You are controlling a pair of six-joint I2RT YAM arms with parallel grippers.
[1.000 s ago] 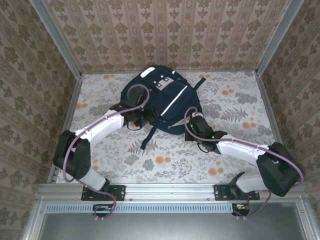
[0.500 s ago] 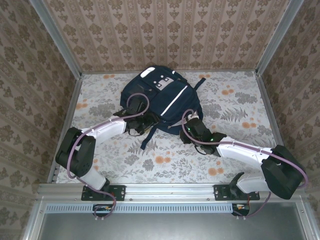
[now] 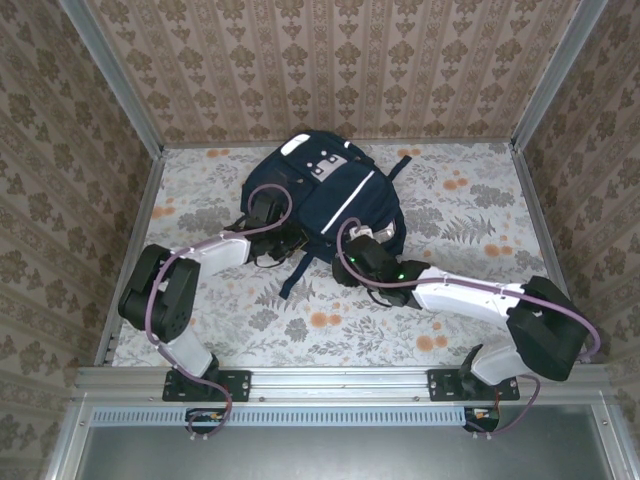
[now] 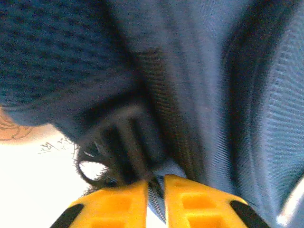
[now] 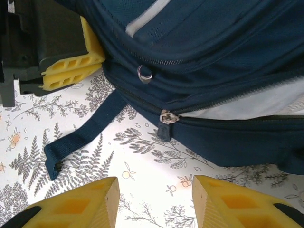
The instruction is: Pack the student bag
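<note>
While my left tool (image 4: 156, 187) clamps the student bag (image 3: 330, 195) steady, my right tool (image 5: 154, 190) hangs spread before its zipper pull (image 5: 165, 118).

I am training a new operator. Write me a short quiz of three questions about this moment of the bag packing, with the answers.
1. True or false: the right gripper is shut on the zipper pull of the student bag.
2. What sits between the fingertips of the left gripper? A) fabric of the bag B) a pencil C) a bottle
3. Fill in: the bag's loose strap lies flat on the ___.
Key: 1 false: it is open, and the pull is apart from it. 2 A. 3 the table.
</note>
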